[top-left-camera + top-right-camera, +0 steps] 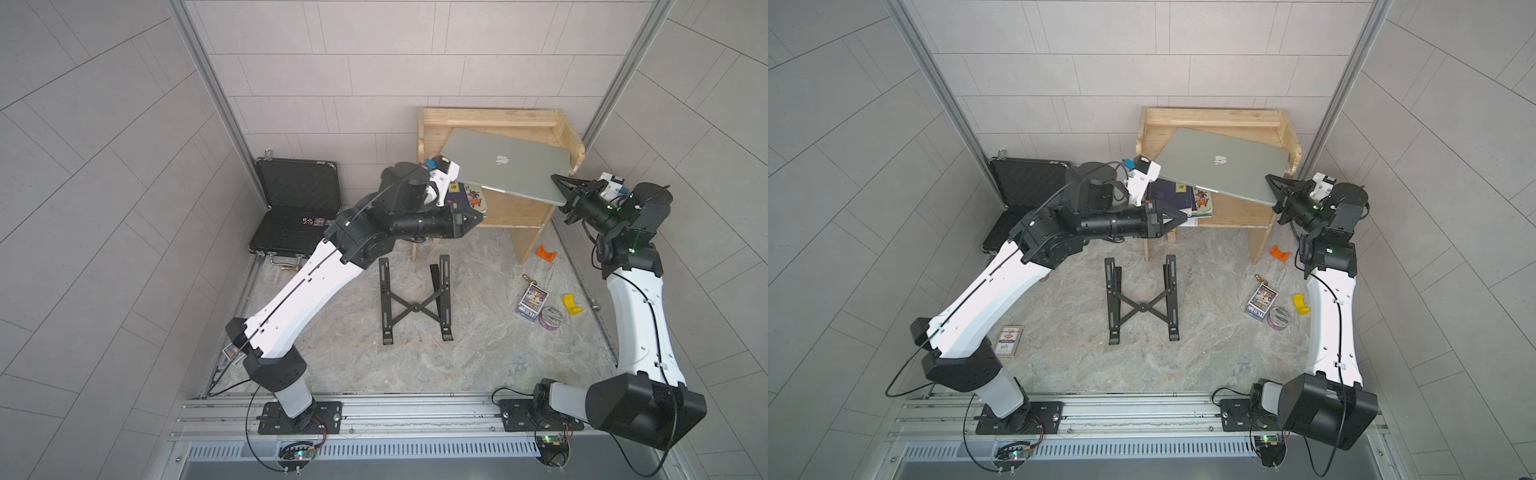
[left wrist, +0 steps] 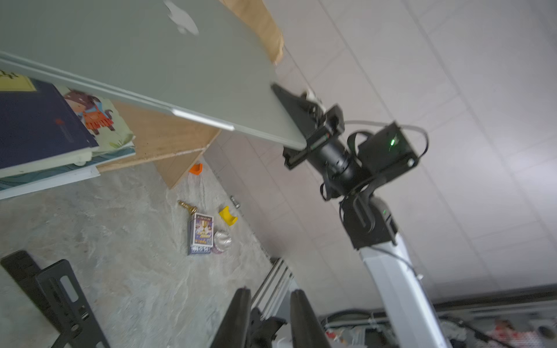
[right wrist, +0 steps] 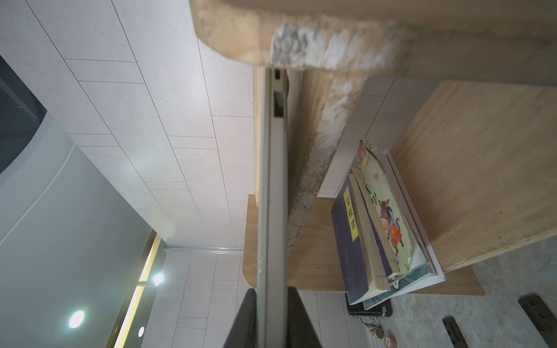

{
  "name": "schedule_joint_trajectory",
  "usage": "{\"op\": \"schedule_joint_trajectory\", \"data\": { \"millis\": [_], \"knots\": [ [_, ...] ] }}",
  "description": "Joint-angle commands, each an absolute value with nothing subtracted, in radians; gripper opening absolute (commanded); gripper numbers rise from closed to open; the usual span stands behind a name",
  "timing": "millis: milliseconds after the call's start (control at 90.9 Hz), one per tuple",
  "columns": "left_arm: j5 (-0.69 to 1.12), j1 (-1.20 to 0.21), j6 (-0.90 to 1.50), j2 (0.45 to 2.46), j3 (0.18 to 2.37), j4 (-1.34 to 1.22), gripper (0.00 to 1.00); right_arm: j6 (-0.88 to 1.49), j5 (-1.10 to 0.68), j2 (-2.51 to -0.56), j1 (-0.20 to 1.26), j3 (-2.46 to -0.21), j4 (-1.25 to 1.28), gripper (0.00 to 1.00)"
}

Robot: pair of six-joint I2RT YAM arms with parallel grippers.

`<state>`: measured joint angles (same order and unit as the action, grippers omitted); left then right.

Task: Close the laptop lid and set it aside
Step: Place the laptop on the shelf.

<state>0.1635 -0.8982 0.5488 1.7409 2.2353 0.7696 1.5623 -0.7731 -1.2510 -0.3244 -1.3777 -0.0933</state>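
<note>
In both top views the laptop [image 1: 503,166] lies slanted over the top of the wooden shelf [image 1: 490,115]. The laptop lid [image 1: 1225,176] is down with its logo up, the long axis runs side to side, and the opening edge overhangs toward the robot. The right wrist view shows the right gripper [image 3: 271,293] clamped on its thin side edge. The left wrist view shows the left gripper [image 2: 271,301], its 2 fingers [image 2: 239,310] slightly apart, holding nothing.
</note>
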Motion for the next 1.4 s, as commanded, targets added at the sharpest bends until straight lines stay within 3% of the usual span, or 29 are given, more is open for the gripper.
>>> {"op": "schedule_joint_trajectory", "data": {
  "millis": [0,187,495,704,1100,1266,1387],
  "knots": [
    [0.016,-0.967,0.373,1.843,2.351,0.999,0.24,1.492,-0.730,-1.252,-0.314,-1.429,-0.060,0.00],
    [-0.080,-1.000,0.366,1.998,2.556,1.058,0.26,1.442,-0.729,-1.272,-0.296,-1.457,-0.100,0.00],
    [-0.161,-0.990,0.369,2.052,2.564,0.844,0.36,1.369,-0.713,-1.272,-0.258,-1.451,-0.152,0.00],
    [-0.106,-0.962,0.410,2.078,2.570,0.690,0.46,1.335,-0.700,-1.269,-0.240,-1.450,-0.174,0.00],
    [0.003,-0.888,0.529,2.165,2.622,0.628,0.47,1.325,-0.694,-1.288,-0.235,-1.458,-0.170,0.00],
    [0.055,-0.852,0.597,2.182,2.636,0.560,0.47,1.325,-0.690,-1.298,-0.235,-1.467,-0.172,0.06],
    [0.075,-0.835,0.617,2.204,2.661,0.552,0.47,1.326,-0.690,-1.304,-0.235,-1.470,-0.172,0.19]
  ]
}}
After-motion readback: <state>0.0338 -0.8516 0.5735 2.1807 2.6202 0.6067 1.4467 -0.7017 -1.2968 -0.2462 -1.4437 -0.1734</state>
